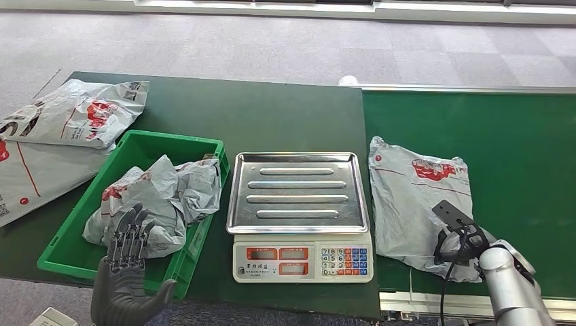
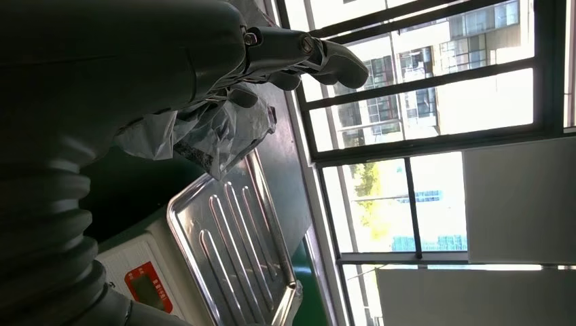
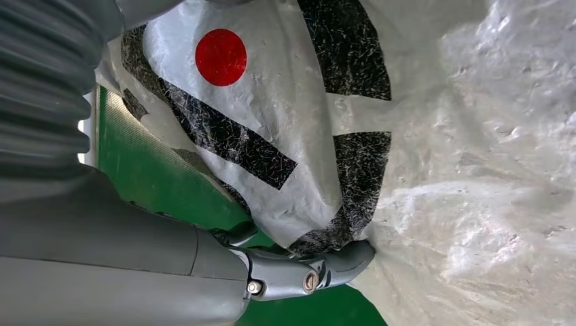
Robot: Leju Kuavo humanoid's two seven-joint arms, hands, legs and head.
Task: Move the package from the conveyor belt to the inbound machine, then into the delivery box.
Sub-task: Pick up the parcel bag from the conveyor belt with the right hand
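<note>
Package [image 1: 414, 197] lies on conveyor belt [image 1: 516, 136] directly under right hand [image 1: 462, 241], long axis running away from it; thumb [image 3: 339, 265] presses its edge, grasp unclear.

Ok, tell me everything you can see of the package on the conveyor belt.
The package is a grey, crinkled plastic mailer bag with red print near its far end. The right wrist view shows a red dot and black markings on it. It lies flat on the green conveyor belt, just right of the scale. The right hand sits at its near right corner, fingers touching its edge.
</note>
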